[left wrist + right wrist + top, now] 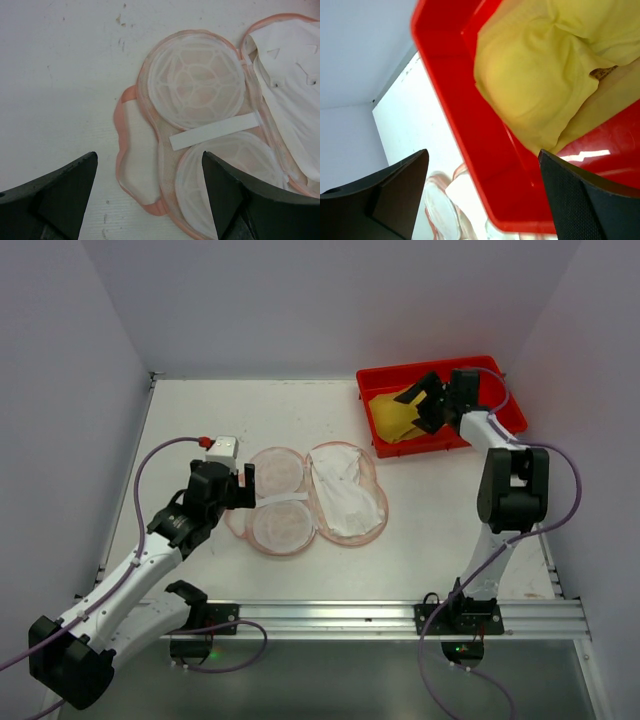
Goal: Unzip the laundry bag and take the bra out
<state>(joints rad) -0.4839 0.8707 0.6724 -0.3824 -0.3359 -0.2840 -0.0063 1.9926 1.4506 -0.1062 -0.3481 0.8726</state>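
Observation:
The laundry bag (310, 502) lies unzipped and spread flat mid-table, with pink edging, two round mesh domes on its left half and white fabric on its right half (347, 495). The left wrist view shows it too (195, 95). A yellow bra (393, 412) lies in the red tray (508, 416) at the back right, and also shows in the right wrist view (540, 65). My left gripper (247, 485) is open and empty, hovering over the bag's left edge (149, 167). My right gripper (425, 400) is open and empty, just above the tray's near-left side (484, 160), beside the bra.
A small white box with a red end (221, 447) is mounted on top of my left gripper. The tray's red wall (465, 115) stands between my right fingers. A metal rail (400, 618) runs along the table's near edge. Walls close in on three sides.

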